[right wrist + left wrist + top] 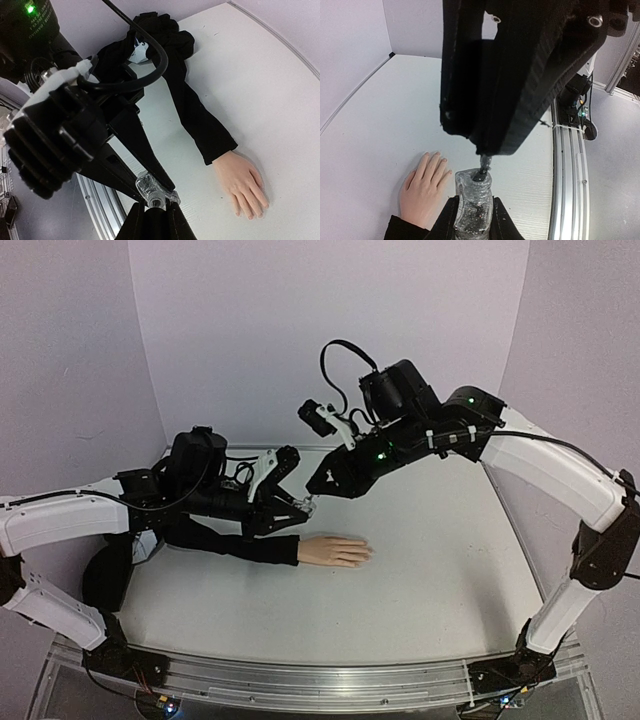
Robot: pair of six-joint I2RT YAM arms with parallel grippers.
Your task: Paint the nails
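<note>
A pale mannequin hand (335, 551) lies flat on the white table, reaching out of a long black sleeve (230, 540). Its nails (436, 155) (250, 215) look bare and point to the right. Above the wrist, my left gripper (298, 506) (474, 216) is shut on a clear, glittery polish bottle (474, 200) (149, 186). My right gripper (316, 486) (155, 204) meets it tip to tip, shut on the dark brush cap (155, 214). The brush stem (484, 167) goes down into the bottle's neck. Both grippers hover off the table, left of the fingers.
The sleeve ends in a bunched black cloth (105, 575) (160, 30) at the table's left. An aluminium rail (320, 680) (565, 175) runs along the near edge. Purple walls close in the back and sides.
</note>
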